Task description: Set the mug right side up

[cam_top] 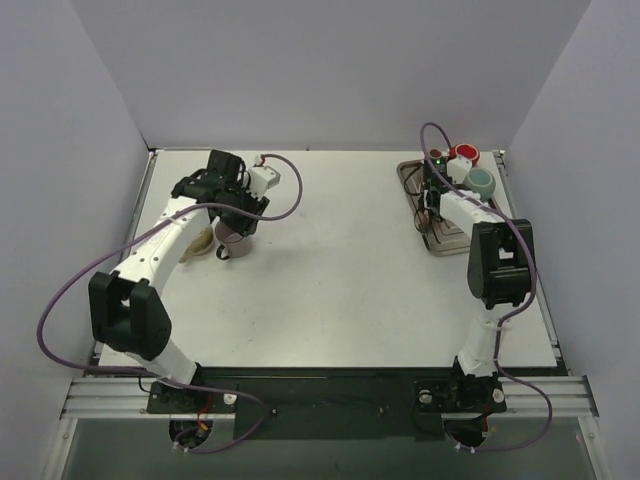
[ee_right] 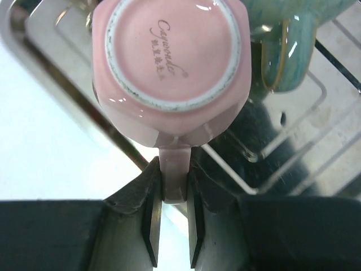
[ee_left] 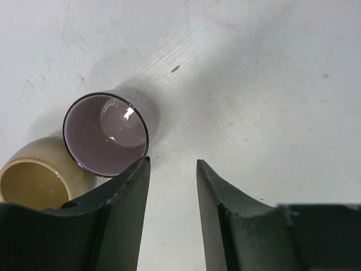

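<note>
A pink mug (ee_right: 172,56) shows its stamped base to the right wrist camera, over the metal tray (ee_right: 51,62). My right gripper (ee_right: 174,169) is shut on the mug's handle, with both pads pressed on it. In the top view the right gripper (cam_top: 428,200) sits over the tray's (cam_top: 447,243) left part, and the mug is mostly hidden under the wrist. My left gripper (ee_left: 173,162) is open and empty well above the table, beside an upright purple mug (ee_left: 106,134). In the top view it (cam_top: 238,212) is above that mug (cam_top: 236,243).
A beige cup (ee_left: 34,175) touches the purple mug at the table's left (cam_top: 200,243). A teal mug (ee_right: 282,51) lies on the tray's ridged bottom (ee_right: 293,147) beside the pink mug. The teal mug (cam_top: 482,181) and a red cup (cam_top: 465,154) sit at the tray's far end.
</note>
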You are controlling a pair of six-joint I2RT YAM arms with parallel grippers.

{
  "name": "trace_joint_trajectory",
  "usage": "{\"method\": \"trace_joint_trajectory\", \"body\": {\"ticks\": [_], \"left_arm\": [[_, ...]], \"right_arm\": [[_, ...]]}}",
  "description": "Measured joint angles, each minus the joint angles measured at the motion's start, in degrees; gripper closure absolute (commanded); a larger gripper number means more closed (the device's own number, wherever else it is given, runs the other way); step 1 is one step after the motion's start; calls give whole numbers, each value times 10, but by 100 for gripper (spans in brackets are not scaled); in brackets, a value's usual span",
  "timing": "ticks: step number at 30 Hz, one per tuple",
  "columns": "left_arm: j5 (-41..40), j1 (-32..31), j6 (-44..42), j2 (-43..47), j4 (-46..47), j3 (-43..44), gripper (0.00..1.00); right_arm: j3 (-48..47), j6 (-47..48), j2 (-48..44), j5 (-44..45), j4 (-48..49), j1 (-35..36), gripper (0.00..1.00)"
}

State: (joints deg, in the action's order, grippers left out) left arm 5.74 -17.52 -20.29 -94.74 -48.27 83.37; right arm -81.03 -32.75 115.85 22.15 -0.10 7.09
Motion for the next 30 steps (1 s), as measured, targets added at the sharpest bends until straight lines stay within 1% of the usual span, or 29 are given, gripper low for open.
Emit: {"method": "trace_joint_trajectory", "body": {"ticks": [5,8,10,13,16,17,19,21,23,26,28,30], "left_arm": [[93,2,31,103,7,0,42],[150,4,63,158,26,0,32],[190,7,95,196,51,-6,28],[252,14,154,246,92,-18,27],[321,18,228,274,138,-25,26],[343,19,258,279,160,-27,25],[385,21,316,285,206,-35,17],[424,24,378,285,260,-51,16],[460,25,453,282,333,-73,15],[490,25,531,272,413,-90,14],[502,25,568,265,450,-93,14],[506,25,588,264,469,-93,15]], "right_arm": [[69,46,-126,-68,-3,16,100],[103,74,-233,-94,14,55,100],[129,78,-316,-123,44,90,100],[172,54,-428,-178,117,141,100],[220,8,-502,-214,199,179,100],[234,-10,-520,-218,223,195,100],[251,-37,-541,-221,257,233,100],[257,-53,-545,-226,275,274,100],[258,-68,-543,-234,289,318,100],[258,-84,-536,-254,308,367,100],[257,-91,-526,-261,321,392,100],[254,-98,-512,-269,327,407,100]]}}
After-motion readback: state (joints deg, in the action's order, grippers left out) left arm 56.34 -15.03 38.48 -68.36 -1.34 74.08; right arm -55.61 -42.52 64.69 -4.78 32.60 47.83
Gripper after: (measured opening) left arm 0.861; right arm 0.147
